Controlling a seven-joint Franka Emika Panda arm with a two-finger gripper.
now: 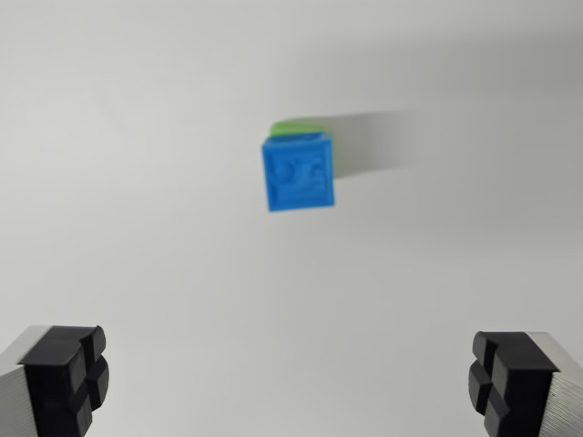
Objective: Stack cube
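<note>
Black rubber pads frame the bottom of the wrist view, one fingertip (64, 375) at the left corner and the other at the right, so the gripper (290, 378) stands wide open and holds nothing. Between them, further up the view and almost on the centre line, the blue cube (298, 173) sits on top of a green cube (296, 127), of which only a sliver shows behind it. The green one rests on the white table (137, 228), well apart from the pads. The stack looks done.
</note>
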